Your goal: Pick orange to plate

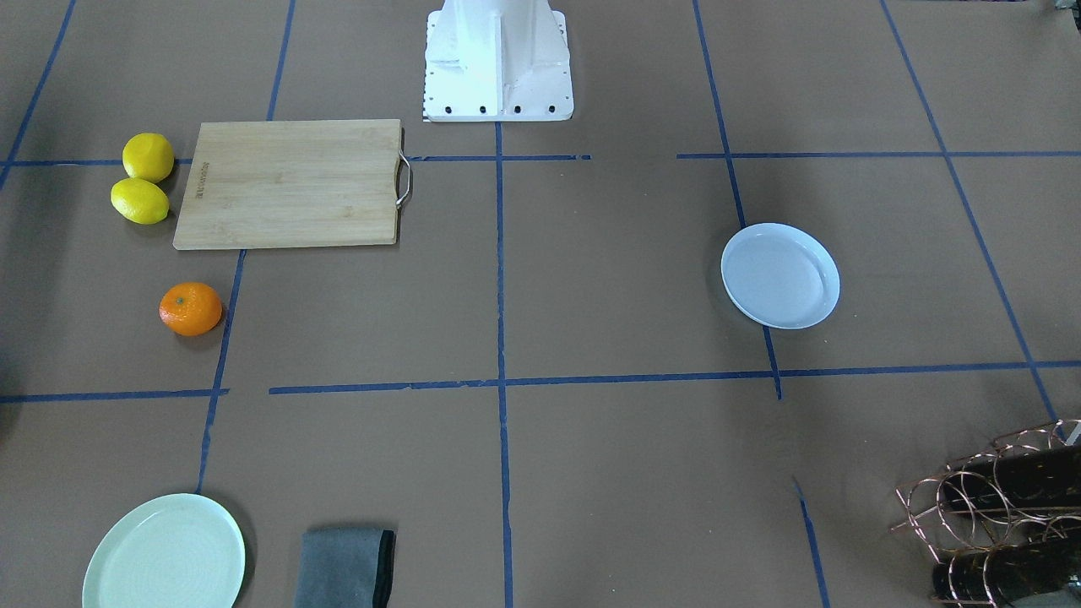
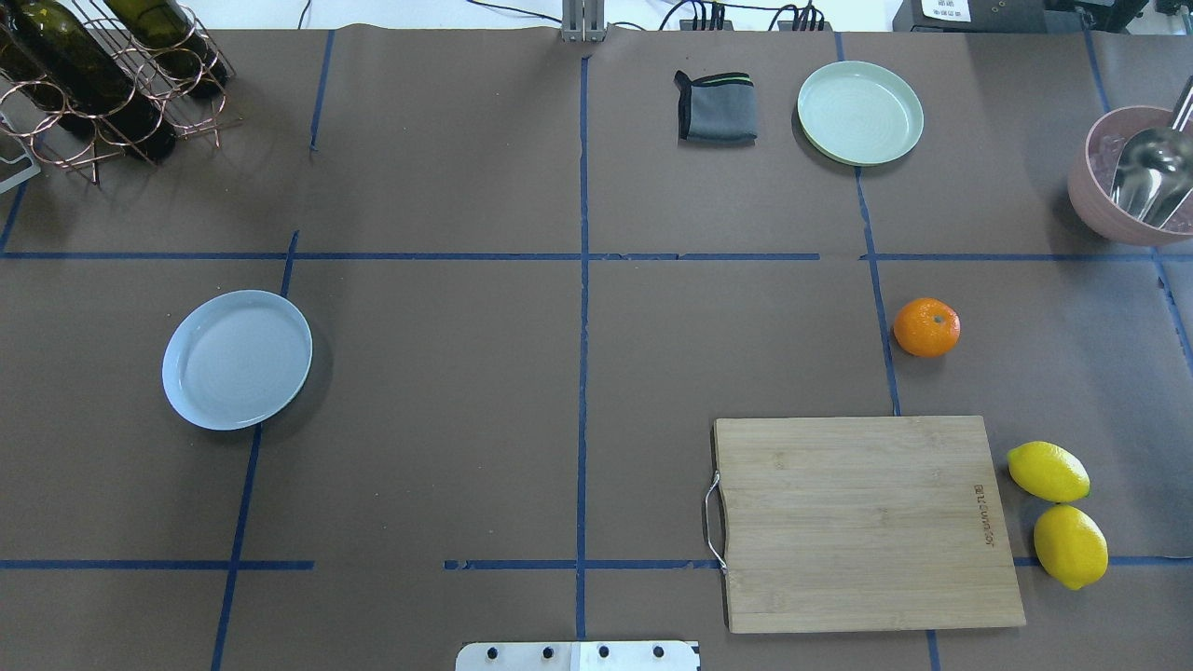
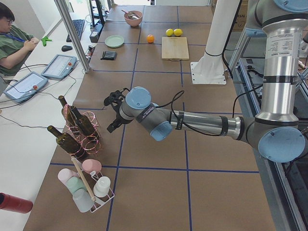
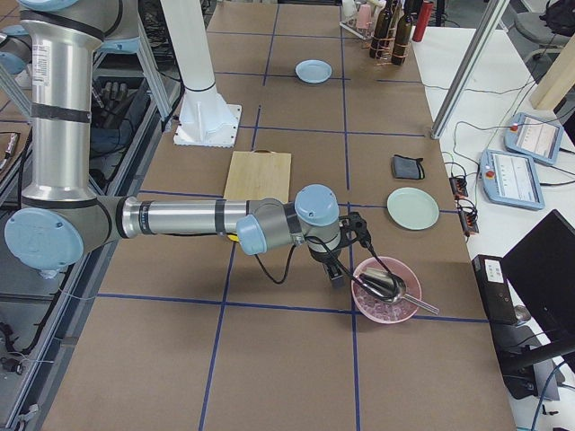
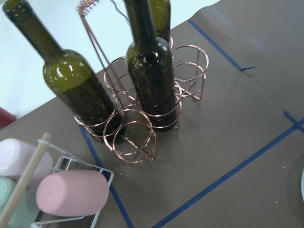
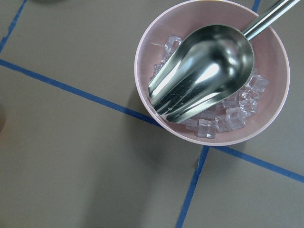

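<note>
The orange [image 1: 191, 309] [image 2: 926, 327] lies on the brown table on the robot's right side, just beyond the cutting board; it is small and far off in the exterior left view [image 3: 150, 38]. The bluish-white plate [image 1: 780, 275] [image 2: 237, 359] [image 4: 314, 71] sits empty on the robot's left side, far from the orange. My left gripper [image 3: 111, 122] hovers near the wine rack, and my right gripper [image 4: 346, 260] hovers beside the pink bowl. Both show only in the side views, and both are open. Neither is near the orange or the plate.
A wooden cutting board [image 2: 867, 520] has two lemons [image 2: 1048, 471] [image 2: 1070, 545] beside it. Pale green plate [image 2: 859, 113] and grey cloth [image 2: 716, 108] lie at the far edge. A pink bowl [image 6: 209, 28] holds ice and a metal scoop. Copper wine rack [image 5: 142, 118] holds bottles.
</note>
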Controlling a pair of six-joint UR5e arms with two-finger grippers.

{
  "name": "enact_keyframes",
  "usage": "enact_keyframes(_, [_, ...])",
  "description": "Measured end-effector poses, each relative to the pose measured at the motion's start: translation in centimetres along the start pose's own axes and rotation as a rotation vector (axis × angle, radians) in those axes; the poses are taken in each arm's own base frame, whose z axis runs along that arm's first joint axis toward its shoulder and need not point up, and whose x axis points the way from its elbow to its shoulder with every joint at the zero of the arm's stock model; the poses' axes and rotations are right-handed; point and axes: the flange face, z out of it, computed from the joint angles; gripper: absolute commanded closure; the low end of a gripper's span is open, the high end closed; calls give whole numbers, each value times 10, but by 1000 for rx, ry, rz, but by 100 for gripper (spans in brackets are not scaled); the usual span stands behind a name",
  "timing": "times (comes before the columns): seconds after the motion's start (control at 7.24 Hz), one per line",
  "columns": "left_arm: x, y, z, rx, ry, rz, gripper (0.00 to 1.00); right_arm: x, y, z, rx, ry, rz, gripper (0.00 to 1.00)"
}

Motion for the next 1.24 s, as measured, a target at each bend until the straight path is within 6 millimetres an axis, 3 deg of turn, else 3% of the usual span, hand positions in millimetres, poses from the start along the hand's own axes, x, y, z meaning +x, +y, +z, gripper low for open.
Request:
enact_keyframes(0.14, [29,5,36,-23,7,-78,0,-1,2,0,1,-9,0,0])
enact_keyframes(0.41, [72,17,98,-36,-82,-246,32,-1,7,2,-5,-15,7,0])
enact_keyframes(0.83, [141,36,163,-40,-105,-486,31,1,14,4,-12,-15,14,0])
enact_keyframes(1.24, [167,56,192,-70,-115,-514,31,3,16,5,-16,-13,21,0])
